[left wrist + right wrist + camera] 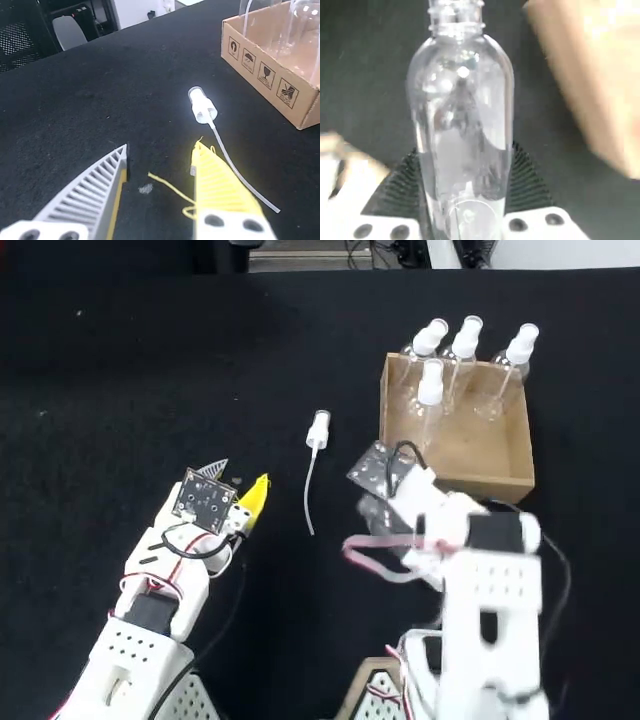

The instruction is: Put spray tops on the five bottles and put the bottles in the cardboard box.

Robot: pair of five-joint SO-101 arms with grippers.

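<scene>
Marking the cardboard box (276, 96) are four symbols (266, 75), seemingly handling pictograms.

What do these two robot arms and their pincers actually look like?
Both arms are blocky white plastic. The left arm trails red and black wires; the left gripper has one grey and one yellow ribbed triangular finger. The right arm has black ribbed fingers.
</scene>
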